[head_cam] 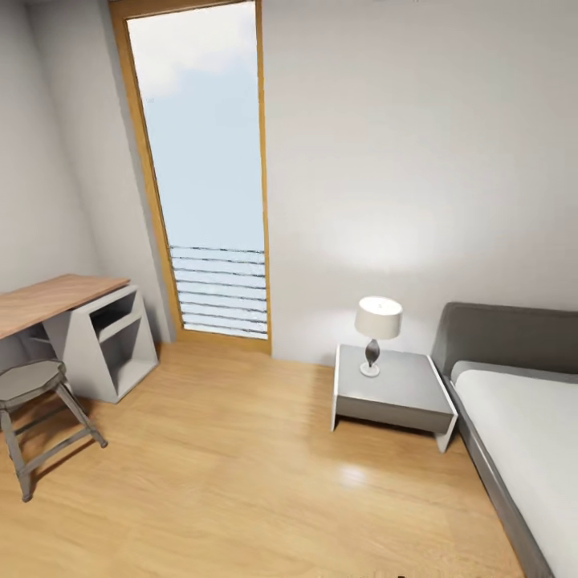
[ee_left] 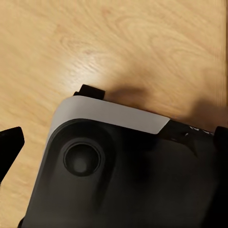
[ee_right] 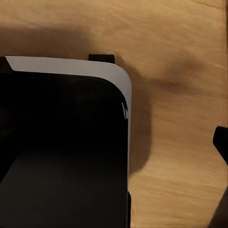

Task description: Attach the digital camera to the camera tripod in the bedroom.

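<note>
The bedroom has a smooth light wood floor (head_cam: pixel 241 474) and pale matte walls. From the left stand a wood-topped grey desk (head_cam: pixel 72 321), a grey stool (head_cam: pixel 36 417) with an angular seat, a tall wood-framed window (head_cam: pixel 205 168), a grey nightstand (head_cam: pixel 393 393) carrying a white-shaded lamp (head_cam: pixel 377 329), and a grey bed (head_cam: pixel 514 409). In the wrist views, the robot's black, white-edged base (ee_left: pixel 118 175) sits over the floor. I cannot tell how wide the grippers stand.

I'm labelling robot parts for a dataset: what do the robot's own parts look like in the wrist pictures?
Mostly the black base with a white rim, rounded corners and a round recess. A black fingertip juts in at the left wrist view's edge, another in the right's.
</note>
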`<state>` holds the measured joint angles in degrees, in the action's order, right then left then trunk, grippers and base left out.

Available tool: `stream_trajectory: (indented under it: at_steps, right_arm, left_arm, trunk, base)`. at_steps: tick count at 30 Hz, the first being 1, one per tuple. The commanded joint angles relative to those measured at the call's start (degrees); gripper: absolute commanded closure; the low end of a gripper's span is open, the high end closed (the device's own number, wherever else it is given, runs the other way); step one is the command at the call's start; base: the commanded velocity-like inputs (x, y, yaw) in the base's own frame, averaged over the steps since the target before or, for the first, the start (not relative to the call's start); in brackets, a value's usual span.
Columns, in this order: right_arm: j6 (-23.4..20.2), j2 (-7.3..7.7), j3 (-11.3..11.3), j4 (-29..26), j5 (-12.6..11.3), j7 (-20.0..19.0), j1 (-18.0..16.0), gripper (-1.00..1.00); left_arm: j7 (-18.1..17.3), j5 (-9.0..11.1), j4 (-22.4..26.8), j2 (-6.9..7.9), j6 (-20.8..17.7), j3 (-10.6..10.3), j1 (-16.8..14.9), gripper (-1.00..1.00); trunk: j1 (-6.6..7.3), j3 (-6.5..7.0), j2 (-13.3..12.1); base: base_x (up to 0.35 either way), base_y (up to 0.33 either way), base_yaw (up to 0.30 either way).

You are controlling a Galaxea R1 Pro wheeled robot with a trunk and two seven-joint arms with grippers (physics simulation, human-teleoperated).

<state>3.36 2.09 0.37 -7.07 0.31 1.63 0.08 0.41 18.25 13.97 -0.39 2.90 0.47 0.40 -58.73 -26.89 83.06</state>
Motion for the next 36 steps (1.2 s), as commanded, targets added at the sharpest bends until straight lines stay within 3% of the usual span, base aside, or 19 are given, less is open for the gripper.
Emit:
stream_trajectory:
  at_steps: [1, 8, 15, 36]
  right_arm:
    - [0.17, 0.02, 0.03, -0.05, 0.01, 0.13, 0.01, -1.0]
    - [0.79, 0.06, 0.04, -0.05, -0.19, 0.13, 0.01, -1.0]
    - [0.77, 0.11, 0.07, 0.07, -0.22, 0.13, 0.01, -1.0]
    - [0.92, 0.08, 0.06, 0.56, -0.19, 0.13, 0.01, -1.0]
  left_arm:
    - [0.04, 0.22, 0.1, 0.0, 0.08, 0.02, 0.04, -1.0]
    - [0.02, 0.28, -0.89, 0.09, 0.09, -0.27, 0.04, -1.0]
    - [-0.05, -0.03, -6.03, 0.03, 0.16, -0.41, 0.04, -1.0]
    - [-0.47, 0.2, -7.51, 0.04, 0.16, 0.02, 0.04, -1.0]
  trunk:
    - [0.0, -0.04, 0.02]
    - [0.0, -0.04, 0.02]
    - [0.0, -0.04, 0.02]
    - [0.0, -0.04, 0.02]
  base:
    - [0.0, 0.0, -0.291]
    - [0.0, 0.0, -0.291]
    - [0.0, 0.0, -0.291]
    - [0.0, 0.0, -0.291]
